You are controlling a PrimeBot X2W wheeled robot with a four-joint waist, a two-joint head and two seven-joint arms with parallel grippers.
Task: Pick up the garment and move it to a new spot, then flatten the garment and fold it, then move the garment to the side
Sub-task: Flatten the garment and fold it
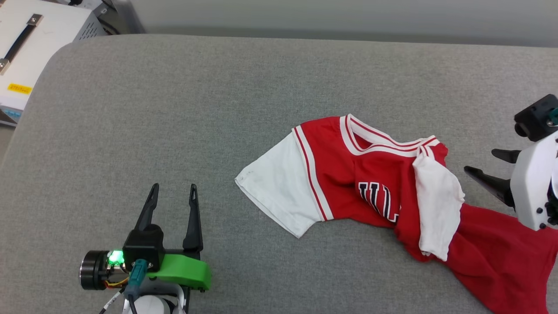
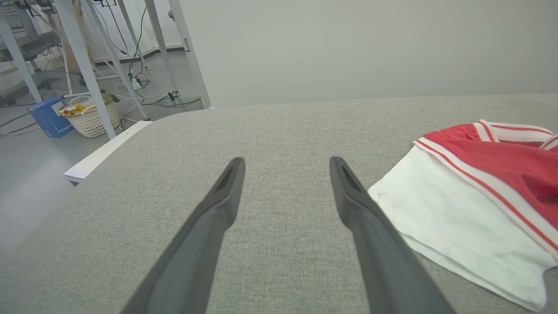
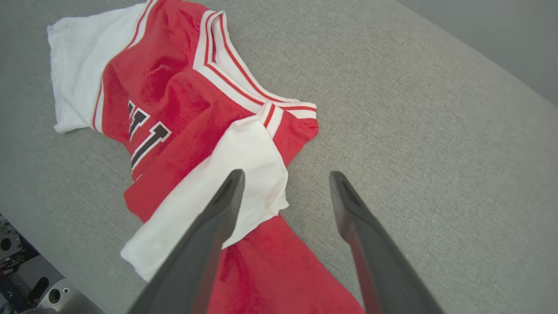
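Note:
The garment [image 1: 344, 174] lies crumpled on the grey table, right of centre: red body, white sleeves, striped collar, part of a black print showing. One white sleeve spreads flat to the left; the other is folded over the red body. My left gripper [image 1: 174, 186] stands open at the lower left, well clear of the cloth, and the flat sleeve [image 2: 457, 209] lies just right of its fingers [image 2: 286, 159]. My right gripper [image 1: 479, 159] is open at the garment's right edge, hovering over the folded sleeve [image 3: 244, 165] with nothing between its fingers [image 3: 286, 172].
The grey padded table [image 1: 174, 109] has a rounded far-left corner. A white box with a black handle [image 1: 35, 39] stands beyond that corner. On the floor past the table's edge are a white basket [image 2: 89, 117], a blue box [image 2: 47, 117] and metal frame legs [image 2: 87, 65].

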